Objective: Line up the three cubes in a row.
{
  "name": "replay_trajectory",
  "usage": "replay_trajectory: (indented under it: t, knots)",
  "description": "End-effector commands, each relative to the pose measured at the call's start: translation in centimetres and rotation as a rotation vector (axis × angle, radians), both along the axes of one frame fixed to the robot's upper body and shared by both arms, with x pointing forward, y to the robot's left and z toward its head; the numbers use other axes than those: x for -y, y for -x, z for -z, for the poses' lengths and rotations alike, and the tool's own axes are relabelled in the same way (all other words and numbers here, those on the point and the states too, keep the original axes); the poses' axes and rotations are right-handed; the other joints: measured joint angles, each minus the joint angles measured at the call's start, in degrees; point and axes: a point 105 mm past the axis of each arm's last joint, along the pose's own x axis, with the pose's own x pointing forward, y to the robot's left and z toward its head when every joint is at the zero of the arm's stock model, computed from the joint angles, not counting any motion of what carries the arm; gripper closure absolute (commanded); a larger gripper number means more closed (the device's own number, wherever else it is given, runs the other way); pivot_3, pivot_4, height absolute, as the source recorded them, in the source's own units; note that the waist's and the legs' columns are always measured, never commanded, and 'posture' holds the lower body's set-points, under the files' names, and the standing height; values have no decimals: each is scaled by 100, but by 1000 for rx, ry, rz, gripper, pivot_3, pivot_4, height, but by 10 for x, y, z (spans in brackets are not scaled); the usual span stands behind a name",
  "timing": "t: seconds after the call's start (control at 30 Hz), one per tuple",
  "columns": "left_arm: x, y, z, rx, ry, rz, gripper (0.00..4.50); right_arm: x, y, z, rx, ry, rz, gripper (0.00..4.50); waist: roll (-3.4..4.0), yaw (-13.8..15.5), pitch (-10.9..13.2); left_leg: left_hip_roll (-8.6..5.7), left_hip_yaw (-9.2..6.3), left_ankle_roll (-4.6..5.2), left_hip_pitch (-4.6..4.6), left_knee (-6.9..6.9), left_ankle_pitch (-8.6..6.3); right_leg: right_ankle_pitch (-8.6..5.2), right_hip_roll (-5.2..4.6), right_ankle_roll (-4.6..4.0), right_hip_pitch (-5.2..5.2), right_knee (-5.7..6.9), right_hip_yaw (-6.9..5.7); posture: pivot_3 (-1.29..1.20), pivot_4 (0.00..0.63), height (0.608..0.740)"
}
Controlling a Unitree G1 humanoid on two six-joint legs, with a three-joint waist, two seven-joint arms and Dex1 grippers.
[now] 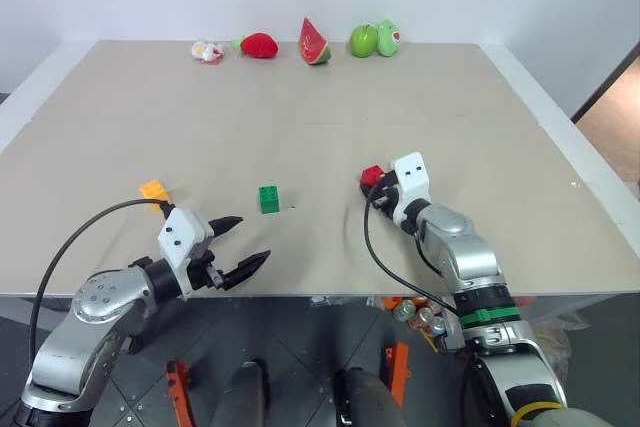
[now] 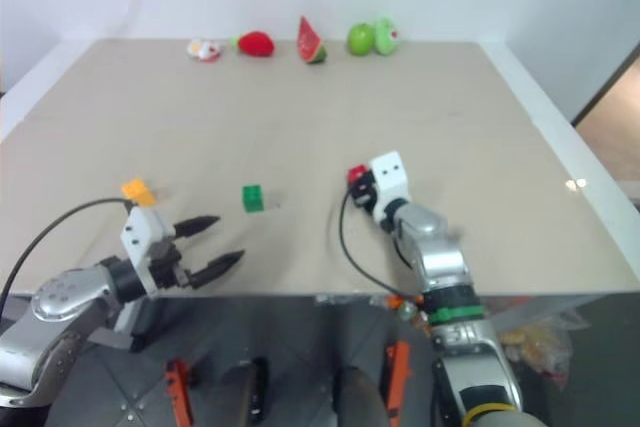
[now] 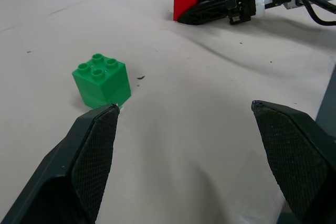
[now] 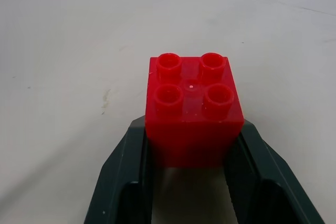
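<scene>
Right pincer pinching the red cube; left pincer spread near the green one.

From your left: the yellow-orange cube (image 1: 153, 189) sits on the desk (image 1: 300, 97) just behind your left pincer (image 1: 245, 244), whose fingers are spread wide with nothing between them, hovering at the desk's near edge. The green cube (image 1: 268, 199) stands alone just ahead of that pincer; your left wrist view shows its four studs upright and bare desk all around it. Farther right, your right pincer (image 1: 376, 187) is pressed onto the red cube (image 1: 372, 175); the right wrist view shows both fingers (image 4: 123, 182) flat against the cube's sides, studs up. Open desk lies between the cubes. The toy fruits, strawberry (image 1: 259, 44), watermelon slice (image 1: 314, 42) and green apple (image 1: 363, 41), stand well apart along the far edge.
</scene>
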Motion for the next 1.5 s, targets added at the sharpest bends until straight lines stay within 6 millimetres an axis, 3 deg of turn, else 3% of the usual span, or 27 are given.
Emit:
replay_trajectory:
  t: [0.03, 0.17, 0.3, 0.7, 0.93, 1.13, 1.5]
  knots:
    - [-4, 6, -6, 6, -33, 52, 307, 0, 20, -21, 48, -19, -236, 3262, 0, 3, 0, 0, 1, 0, 0, 0, 0, 0, 0, 0, 0, 0, 1, 0, 150, 740]
    - [-10, 2, -7, 2, -43, 58, 307, 9, 49, -23, -33, -8, -505, 3262, 0, 7, 0, 0, 7, 1, 1, 0, -1, -2, 0, 2, -1, 0, 8, 0, 150, 740]
    - [-8, 0, -9, 3, -37, 68, 307, 12, 65, -23, -119, 22, -664, 3262, 0, 8, 0, 7, 10, 0, 12, 1, -1, 0, 4, 0, 2, 0, 9, 0, 150, 740]
    - [-6, 3, -7, -13, -31, 79, 307, 0, 84, -6, -184, 211, -903, 3262, -1, 2, 1, 10, 19, -2, 14, 1, -2, 2, 5, -3, -2, 0, 14, 0, 150, 740]
    - [-4, 3, -8, -16, -25, 80, 307, 6, 75, -9, -146, 272, -894, 3262, -1, 8, 1, 10, 21, -2, 15, 2, -2, 2, 5, -2, -3, 0, 15, 0, 150, 740]
    - [-2, 3, -7, -21, -21, 85, 307, 4, 59, -27, -67, 282, -851, 3262, -1, 8, 1, 10, 23, -2, 15, 1, -2, 3, 5, -2, -3, 0, 16, 0, 150, 740]
    - [1, 2, -9, -20, -18, 90, 307, 1, 57, -6, -121, 362, -894, 3262, -1, 11, 1, 10, 24, -3, 15, 1, -2, 3, 7, -2, -3, 1, 17, 0, 150, 740]
